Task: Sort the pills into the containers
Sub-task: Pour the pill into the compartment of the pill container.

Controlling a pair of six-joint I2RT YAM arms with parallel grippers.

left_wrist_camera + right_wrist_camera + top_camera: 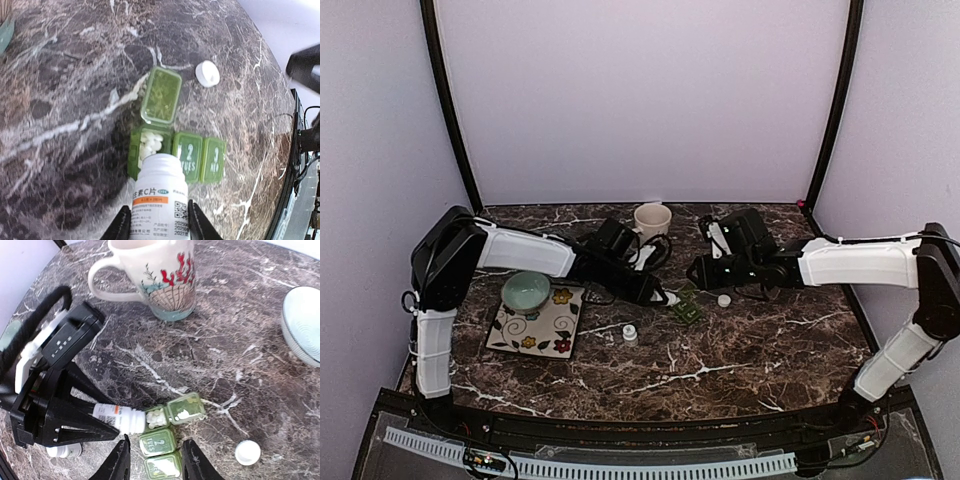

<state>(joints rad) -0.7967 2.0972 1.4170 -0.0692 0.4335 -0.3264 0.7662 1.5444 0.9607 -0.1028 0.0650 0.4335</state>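
The containers are one green pill box (pixel 187 156) (pixel 687 308) (pixel 157 441) lying mid-table. Its first compartment is open with the lid (pixel 161 95) flipped back. White pills (pixel 150 144) (pixel 156 416) lie inside it. The compartments marked 2 and 3 are closed. My left gripper (pixel 159 210) (pixel 655 292) is shut on a white pill bottle (pixel 160 195) (pixel 120 419), which is tipped with its open mouth over the open compartment. My right gripper (pixel 156 440) (pixel 698 272) hovers open just behind the box. The closed compartments show between its fingers, with a gap on one side.
A white bottle cap (pixel 207 73) (pixel 247 452) (pixel 724 299) lies right of the box. Another small white bottle (pixel 630 333) stands nearer the front. A seashell mug (pixel 155 277) (pixel 652 220) stands behind. A teal bowl (pixel 526 290) sits on a flowered plate (pixel 545 335) at the left.
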